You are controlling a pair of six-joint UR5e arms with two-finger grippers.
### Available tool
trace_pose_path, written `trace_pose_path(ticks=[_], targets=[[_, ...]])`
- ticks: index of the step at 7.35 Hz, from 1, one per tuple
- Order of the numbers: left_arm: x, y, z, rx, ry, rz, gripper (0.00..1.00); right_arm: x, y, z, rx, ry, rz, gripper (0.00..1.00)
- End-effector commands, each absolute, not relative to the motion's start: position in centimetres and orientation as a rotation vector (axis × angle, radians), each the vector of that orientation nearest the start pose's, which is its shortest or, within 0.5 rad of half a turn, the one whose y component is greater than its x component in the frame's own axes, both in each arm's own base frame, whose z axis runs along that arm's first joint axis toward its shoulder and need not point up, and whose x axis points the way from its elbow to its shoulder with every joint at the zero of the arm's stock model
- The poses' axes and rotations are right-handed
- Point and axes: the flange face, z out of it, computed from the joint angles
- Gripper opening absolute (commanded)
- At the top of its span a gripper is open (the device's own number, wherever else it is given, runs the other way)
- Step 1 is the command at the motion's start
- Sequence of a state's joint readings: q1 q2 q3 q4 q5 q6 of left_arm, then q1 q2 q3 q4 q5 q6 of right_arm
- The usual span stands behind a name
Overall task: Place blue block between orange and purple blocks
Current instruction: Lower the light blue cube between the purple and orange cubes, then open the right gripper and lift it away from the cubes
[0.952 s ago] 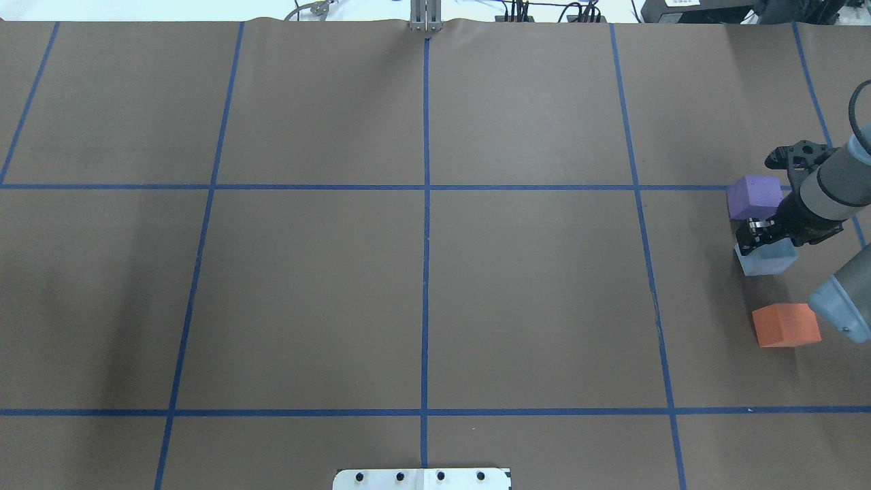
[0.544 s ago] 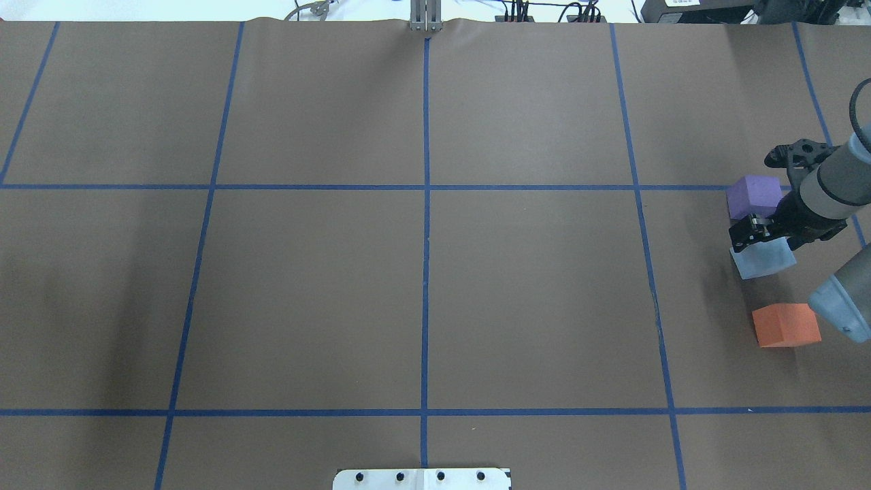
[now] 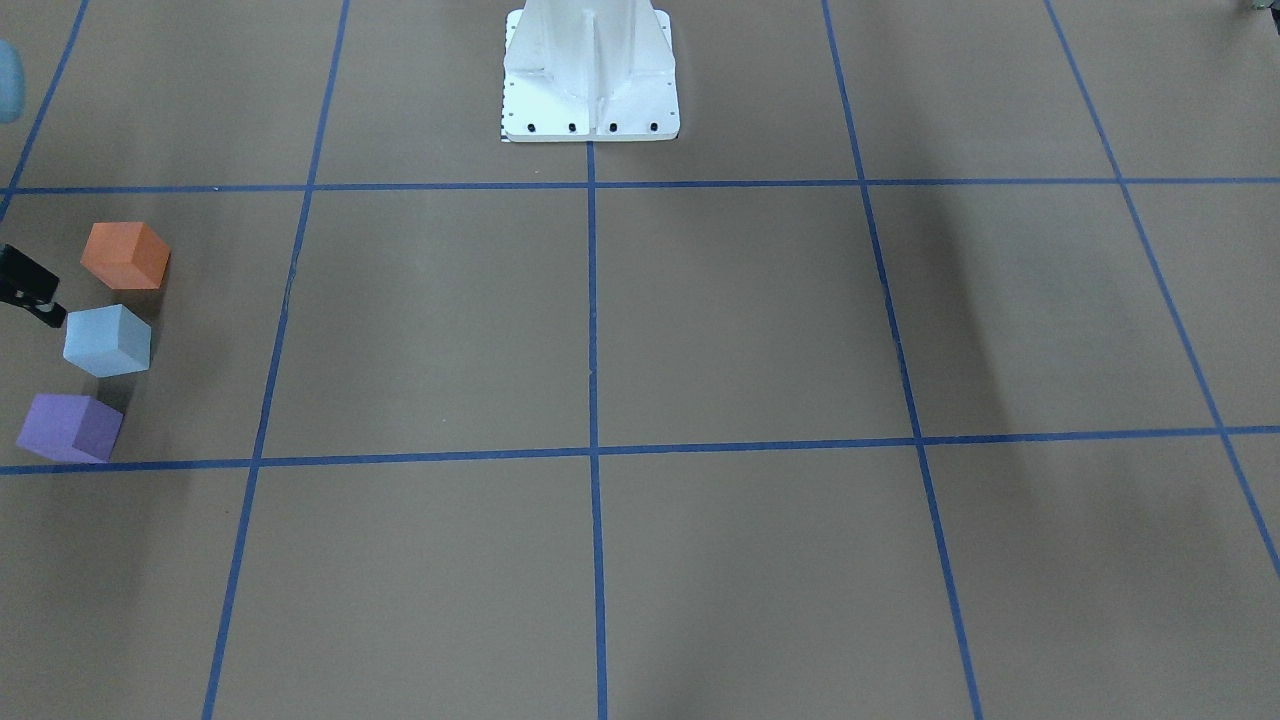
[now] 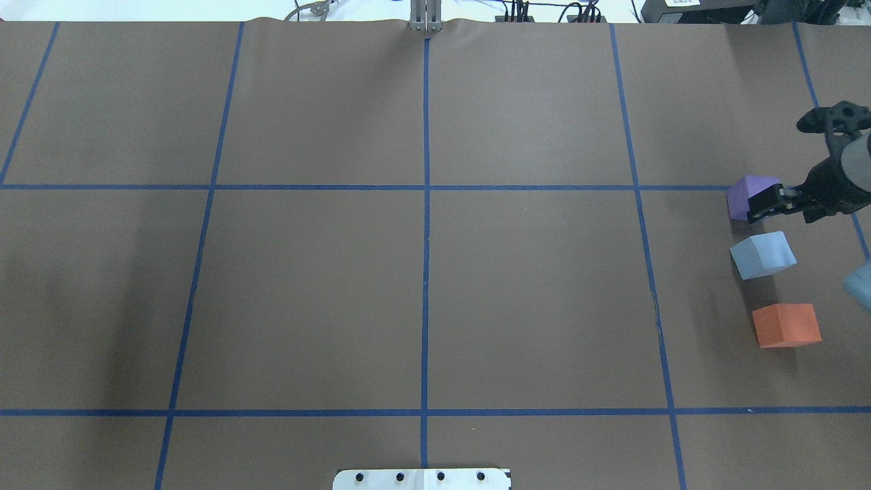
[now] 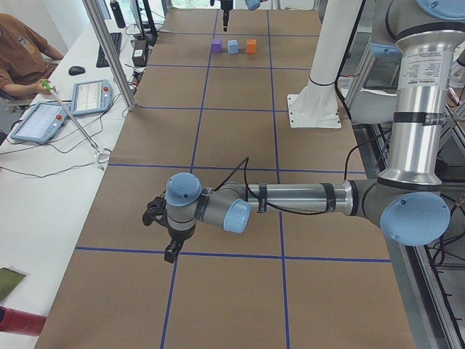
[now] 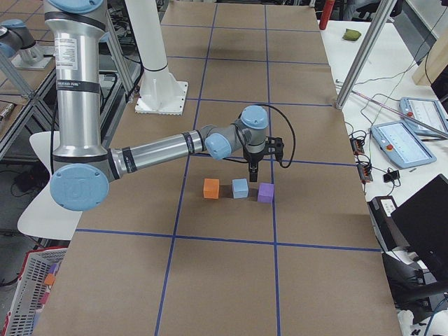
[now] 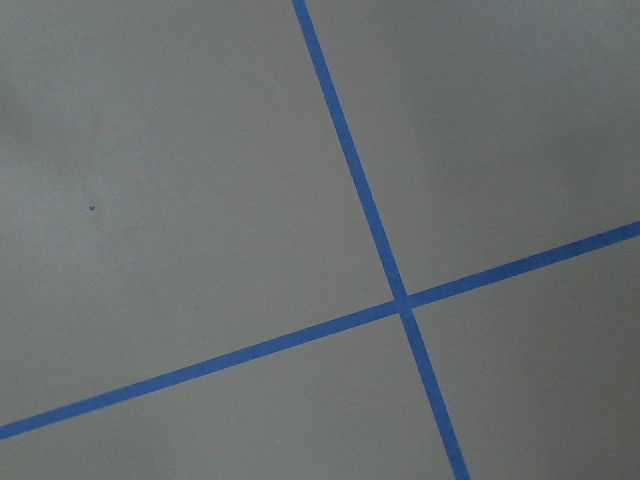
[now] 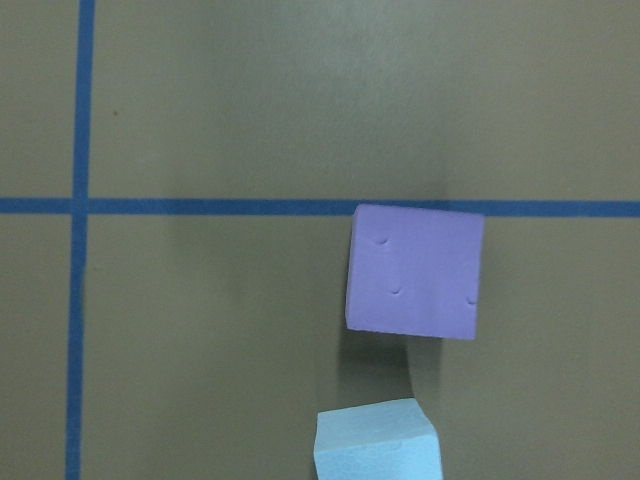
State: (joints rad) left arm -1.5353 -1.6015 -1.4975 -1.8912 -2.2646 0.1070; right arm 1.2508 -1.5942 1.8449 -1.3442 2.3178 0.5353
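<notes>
Blue block (image 4: 763, 254) sat flat on the table (image 4: 531, 292), in line between the purple block (image 4: 742, 195) and the orange block (image 4: 786, 325). There was a gap on each side and it touched neither. It was turned a little against the other two.

Right gripper (image 4: 763, 206) was clear of it, and on my overhead feed it overlapped the purple block. The side feed showed it up off the table, near the blue and purple blocks. It had hold of nothing. I couldn't tell how far apart its fingers stood.

Right wrist cam showed the purple block against a tape line (image 8: 300, 207), with the blue block at the bottom edge.

Left gripper (image 5: 171, 251) hung high over the table, well apart from the blocks, with a tape crossing (image 7: 403, 303) under its camera. I couldn't tell its opening either.
</notes>
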Motion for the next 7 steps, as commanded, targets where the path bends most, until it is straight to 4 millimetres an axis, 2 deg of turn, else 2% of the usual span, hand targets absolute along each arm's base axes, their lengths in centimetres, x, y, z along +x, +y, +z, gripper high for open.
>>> trace_pose_path(ticks=[1,2,3,4,5,6,7], targets=[[-5.4,-52.0,65.4,0.282,0.682,0.225,1.0,1.4,-49.0,54.3,0.162,-0.852,-0.081,1.0],[-5.5,-51.8,65.7,0.279,0.683,0.223,1.0,3.6,-48.8,55.7,0.14,-0.82,-0.154,1.0],[-6.0,-51.5,65.9,0.284,0.687,0.23,1.0,5.3,-47.9,58.3,0.099,-0.821,-0.14,1.0],[-6.5,-49.6,67.6,0.27,0.682,0.257,1.0,5.8,-46.1,62.1,0.049,-0.817,-0.116,1.0],[-6.8,-49.1,68.0,0.265,0.685,0.25,1.0,5.9,-46.4,61.6,0.123,-0.803,-0.151,1.0],[-7.4,-46.8,68.9,0.263,0.679,0.244,1.0,5.9,-46.4,65.2,0.09,-0.796,-0.149,1.0],[-7.5,-46.1,66.6,0.288,0.667,0.24,1.0,5.9,-46.2,69.0,0.061,-0.798,-0.133,1.0]])
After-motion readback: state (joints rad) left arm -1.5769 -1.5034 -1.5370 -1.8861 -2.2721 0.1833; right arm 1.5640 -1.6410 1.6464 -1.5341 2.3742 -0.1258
